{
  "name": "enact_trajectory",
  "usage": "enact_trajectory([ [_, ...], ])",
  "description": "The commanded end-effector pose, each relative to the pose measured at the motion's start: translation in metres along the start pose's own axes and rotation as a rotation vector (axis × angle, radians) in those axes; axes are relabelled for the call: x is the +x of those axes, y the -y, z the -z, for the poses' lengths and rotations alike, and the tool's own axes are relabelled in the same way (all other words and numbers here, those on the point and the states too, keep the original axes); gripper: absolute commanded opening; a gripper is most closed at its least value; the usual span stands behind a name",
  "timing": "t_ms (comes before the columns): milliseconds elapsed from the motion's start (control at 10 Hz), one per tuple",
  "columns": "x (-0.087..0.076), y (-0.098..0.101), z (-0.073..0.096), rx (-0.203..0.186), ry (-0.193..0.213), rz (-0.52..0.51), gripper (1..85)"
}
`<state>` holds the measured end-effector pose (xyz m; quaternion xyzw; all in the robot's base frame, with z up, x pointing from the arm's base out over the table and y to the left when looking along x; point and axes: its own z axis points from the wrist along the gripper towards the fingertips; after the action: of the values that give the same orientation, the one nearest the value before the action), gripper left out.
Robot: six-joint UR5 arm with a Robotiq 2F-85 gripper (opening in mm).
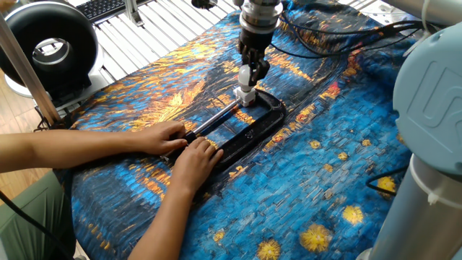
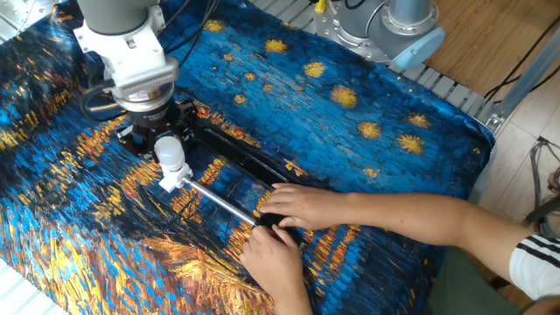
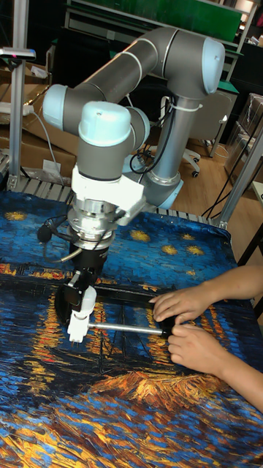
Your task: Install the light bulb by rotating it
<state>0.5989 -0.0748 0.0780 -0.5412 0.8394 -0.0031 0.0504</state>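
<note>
Landmark: the black rectangular C-clamp frame point(image 1: 249, 128) point(image 2: 229, 149) point(image 3: 130, 295) lies flat on the bench, on the blue and orange painted-sky cloth point(image 1: 325, 166) point(image 2: 350, 105) point(image 3: 88, 409).

Light bulb: the small matte white globe light bulb point(image 1: 246, 76) point(image 2: 171, 155) point(image 3: 88, 301) stands upright at the clamp's far end from the hands, neck down, seated on the small white socket block point(image 1: 245, 95) point(image 2: 174, 178) point(image 3: 75, 328).

Gripper: the robot's two-finger black gripper point(image 1: 253, 66) point(image 2: 157, 142) point(image 3: 79, 289) points straight down directly over that end of the clamp.

Fingers: the black fingers point(image 1: 258, 65) point(image 3: 72, 291) sit narrow, one on each side of the bulb and pressed against its globe, holding it.

Socket block: it sits inside the clamp frame at the end beneath the gripper, and the bulb and the metal rod both visibly touch it.

Rod: a thin shiny metal rod point(image 1: 216, 117) point(image 2: 220, 201) point(image 3: 128, 329) runs from the socket block along the clamp's length toward the hands.

Person's hands: two bare hands rest on the opposite end of the clamp; one hand point(image 1: 164, 136) point(image 2: 302, 207) point(image 3: 183, 301) lies on the frame and the other hand point(image 1: 193, 160) point(image 2: 273, 252) point(image 3: 196, 349) presses just beside it near the rod's end.

Arm: the grey and light-blue robot arm point(image 3: 146, 66) rises behind the clamp and bends down to the gripper.

Other: a black round fan-like device point(image 1: 47, 47) stands well apart from the clamp, beyond the cloth's edge.
</note>
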Motion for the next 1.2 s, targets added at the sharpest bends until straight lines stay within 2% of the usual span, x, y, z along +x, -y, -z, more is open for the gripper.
enact_trajectory([
  [0, 0.017, 0.024, 0.018, 0.059, 0.003, -0.138, 25.0],
  [100, 0.021, 0.042, 0.020, 0.125, 0.016, -0.224, 25.0],
  [200, 0.014, 0.045, 0.013, 0.145, 0.037, -0.280, 27.0],
  [300, 0.006, 0.041, 0.005, 0.155, 0.036, -0.298, 39.7],
  [400, -0.004, 0.032, -0.003, 0.153, 0.038, -0.315, 50.7],
  [500, -0.011, 0.024, -0.009, 0.140, 0.036, -0.330, 54.3],
  [600, -0.009, 0.025, -0.012, 0.133, 0.026, -0.315, 62.3],
  [700, 0.003, 0.026, -0.012, 0.122, -0.006, -0.298, 70.7],
  [900, 0.015, 0.028, -0.016, 0.096, -0.030, -0.337, 73.7],
  [1100, 0.012, 0.016, -0.008, 0.055, -0.064, -0.345, 72.0],
])
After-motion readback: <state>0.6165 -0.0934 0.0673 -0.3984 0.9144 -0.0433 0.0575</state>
